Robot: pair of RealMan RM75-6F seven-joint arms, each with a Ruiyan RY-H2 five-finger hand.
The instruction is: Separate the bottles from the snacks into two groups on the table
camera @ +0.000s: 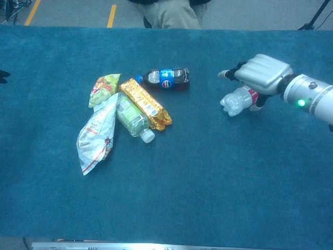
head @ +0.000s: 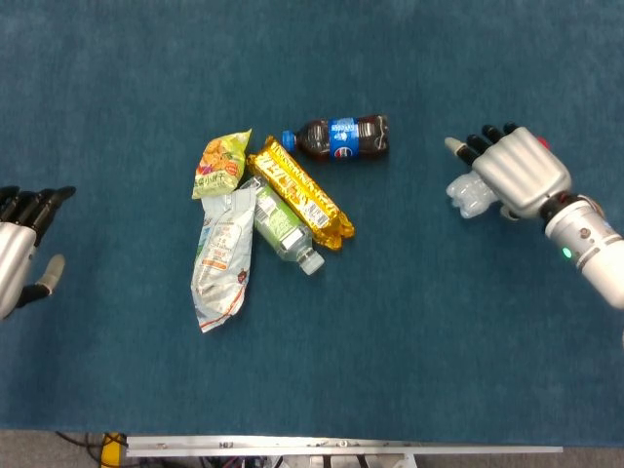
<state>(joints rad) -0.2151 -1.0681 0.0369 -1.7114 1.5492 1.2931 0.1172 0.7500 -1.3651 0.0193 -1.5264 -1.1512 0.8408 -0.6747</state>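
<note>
While both hands' fingers spread apart, clear bottle (head: 470, 195) lies near table's (head: 409, 341) right edge.

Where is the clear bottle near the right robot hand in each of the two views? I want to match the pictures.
Head view: the clear bottle lies at right, partly under the right robot hand.
Chest view: it lies at right, above mid-height, below that hand's fingers.
Shared landmark: the cola bottle with the blue label, to its left in both views.
</note>
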